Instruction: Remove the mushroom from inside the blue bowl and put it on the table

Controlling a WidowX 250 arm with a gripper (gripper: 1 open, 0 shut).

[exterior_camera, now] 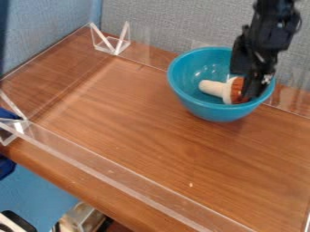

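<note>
1. Looks down on a brown wood-grain tabletop (133, 127), bordered by low clear acrylic walls (133, 186).
2. Sees a round, glossy teal-blue plastic bowl (194, 100) standing on the tabletop, toward the upper right of the view, near the back wall.
3. Finds a small toy mushroom (216, 89) with a cream cylindrical stem and a reddish-brown cap inside the bowl, lying on its side, with stem to the left and cap to the right.
4. Shows a black robot gripper (251, 89) reaching down from the upper right, over the bowl's right part, with its lower end inside the rim.
5. Hides part of the cap behind the dark fingers; cannot tell whether they are spread, pressed together or pinching the cap, nor whether they touch it.
6. Leaves the pale stem in plain sight, left of the fingers.
7. Shows a white angular bracket (111, 39) at the far left corner of the tabletop, and another white bracket (14, 127) at the left edge of the view.
8. Has grey textured panelling (169, 23) behind the tabletop and a blue textured panel (43, 27) at the upper left.
</note>
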